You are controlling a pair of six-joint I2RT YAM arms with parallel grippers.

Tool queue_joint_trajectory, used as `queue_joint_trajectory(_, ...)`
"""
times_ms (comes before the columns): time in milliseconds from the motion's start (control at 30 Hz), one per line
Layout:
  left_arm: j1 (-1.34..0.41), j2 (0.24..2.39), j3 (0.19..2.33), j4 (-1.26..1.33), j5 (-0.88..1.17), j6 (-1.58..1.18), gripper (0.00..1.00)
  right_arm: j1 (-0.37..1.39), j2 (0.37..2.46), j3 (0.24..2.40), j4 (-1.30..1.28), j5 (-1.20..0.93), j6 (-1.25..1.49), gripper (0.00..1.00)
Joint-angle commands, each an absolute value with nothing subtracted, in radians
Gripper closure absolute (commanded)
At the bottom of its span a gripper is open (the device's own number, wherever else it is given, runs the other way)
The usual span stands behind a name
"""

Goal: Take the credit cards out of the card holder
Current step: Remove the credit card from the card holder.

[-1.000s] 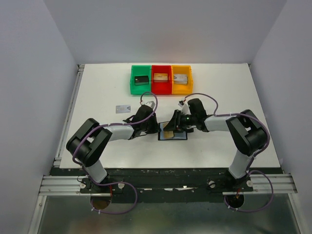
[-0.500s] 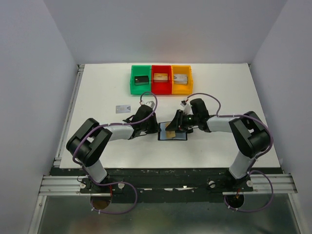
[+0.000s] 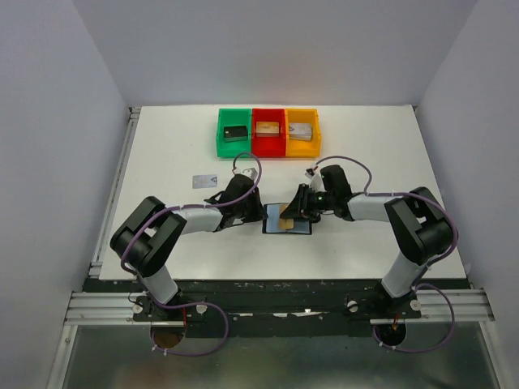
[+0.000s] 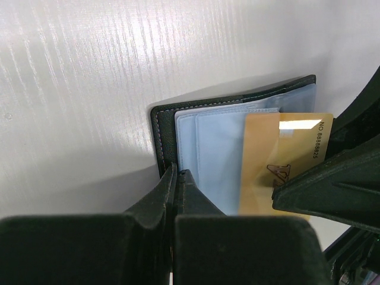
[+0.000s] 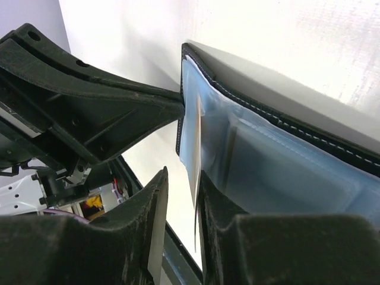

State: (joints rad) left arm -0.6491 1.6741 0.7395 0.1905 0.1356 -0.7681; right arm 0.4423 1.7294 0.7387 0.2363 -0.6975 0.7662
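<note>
The card holder [image 3: 289,219] lies open on the table, black with blue-grey lining; it also shows in the left wrist view [image 4: 167,127] and the right wrist view [image 5: 285,172]. A tan-gold credit card [image 4: 284,155] sticks partly out of a slot [image 3: 285,223]. My left gripper [image 4: 176,174] is shut on the wallet's left edge [image 3: 253,212]. My right gripper [image 5: 182,178] straddles the card's edge [image 5: 196,148]; the card rests against one finger, with a gap to the other. A pale silver card [image 3: 204,181] lies on the table to the left.
Green [image 3: 234,144], red [image 3: 268,146] and yellow [image 3: 301,146] bins stand at the back, each holding a block. The two grippers sit close together over the wallet.
My right gripper has drawn back a little to the right. The tan card has also shifted a little to the right. The left arm has not moved.
</note>
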Motion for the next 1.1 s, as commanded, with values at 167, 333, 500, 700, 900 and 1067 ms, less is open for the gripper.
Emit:
queue_joint_trajectory(167, -0.649, 1.710, 0.703, 0.063, 0.123, -0.759, 1.00, 0.419, 1.695, 0.710, 0.227, -0.681, 0.746, 0.71)
queue_joint_trajectory(333, -0.649, 1.707, 0.698, 0.066, 0.121, -0.761, 1.00, 0.410, 1.687, 0.707, 0.213, -0.677, 0.736, 0.75)
queue_joint_trajectory(500, -0.649, 1.704, 0.695, 0.066, 0.120, -0.764, 1.00, 0.403, 1.675, 0.703, 0.180, -0.658, 0.713, 0.79)
queue_joint_trajectory(700, -0.650, 1.701, 0.693, 0.067, 0.121, -0.762, 1.00, 0.391, 1.655, 0.695, 0.134, -0.631, 0.690, 0.92)
queue_joint_trajectory(900, -0.650, 1.684, 0.698, 0.067, 0.117, -0.756, 1.00, 0.388, 1.629, 0.713, 0.042, -0.572, 0.649, 1.00)
queue_joint_trajectory(1067, -0.649, 1.637, 0.729, 0.049, 0.120, -0.732, 1.00, 0.383, 1.583, 0.742, -0.087, -0.496, 0.611, 1.00)
